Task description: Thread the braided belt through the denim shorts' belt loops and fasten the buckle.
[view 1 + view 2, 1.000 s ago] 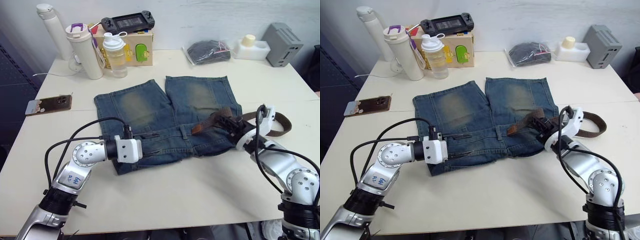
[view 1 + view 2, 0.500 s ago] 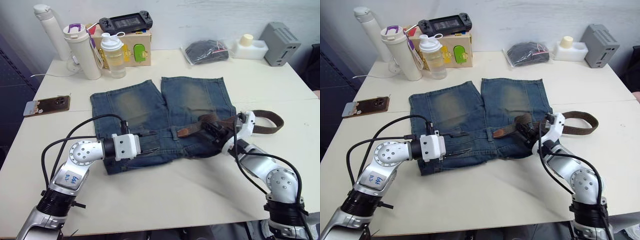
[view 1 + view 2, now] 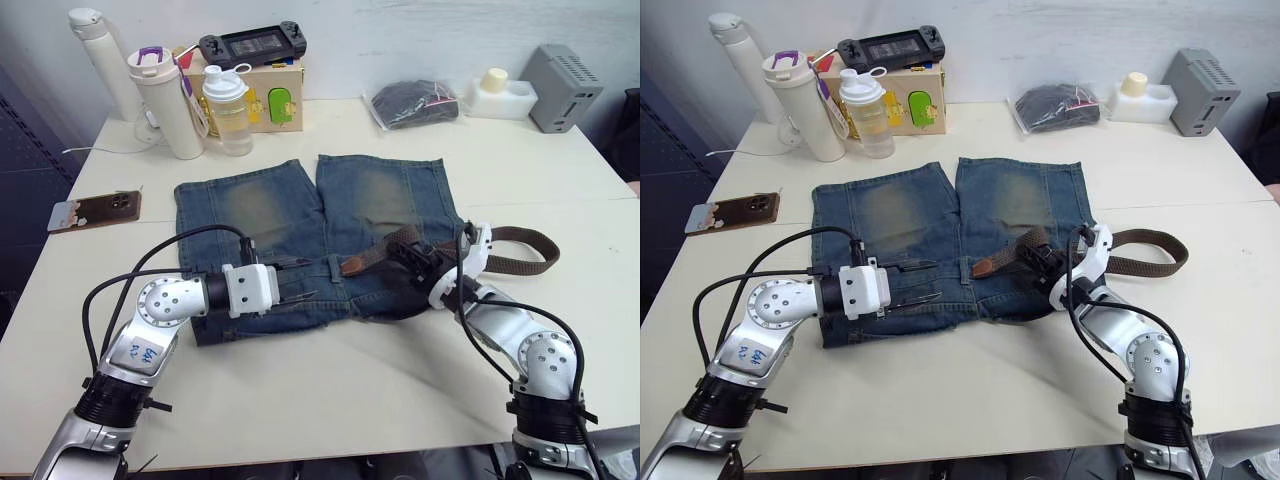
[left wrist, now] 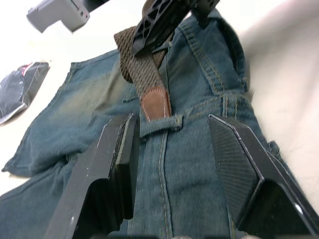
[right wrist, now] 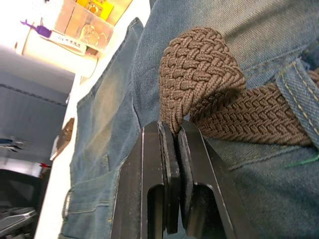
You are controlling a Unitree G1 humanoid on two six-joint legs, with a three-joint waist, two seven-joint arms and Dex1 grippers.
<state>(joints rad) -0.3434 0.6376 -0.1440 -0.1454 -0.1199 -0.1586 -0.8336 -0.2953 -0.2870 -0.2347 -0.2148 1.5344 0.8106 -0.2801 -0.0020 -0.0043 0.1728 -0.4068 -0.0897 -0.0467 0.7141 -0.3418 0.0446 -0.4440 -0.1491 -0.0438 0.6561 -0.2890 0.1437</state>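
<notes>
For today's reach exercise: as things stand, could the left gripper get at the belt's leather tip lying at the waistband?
Probably yes. The left gripper is open, its fingers straddling the waistband of the denim shorts, and the braided belt's leather tip lies just ahead with a belt loop between.

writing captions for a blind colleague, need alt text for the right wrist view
The right gripper is shut on a folded bulge of the braided belt, which lies over the denim shorts. Beside the fold, the belt passes under one of the belt loops on the waistband.

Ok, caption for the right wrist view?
Right claw shut on a fold of the braided belt over the denim shorts.
</notes>
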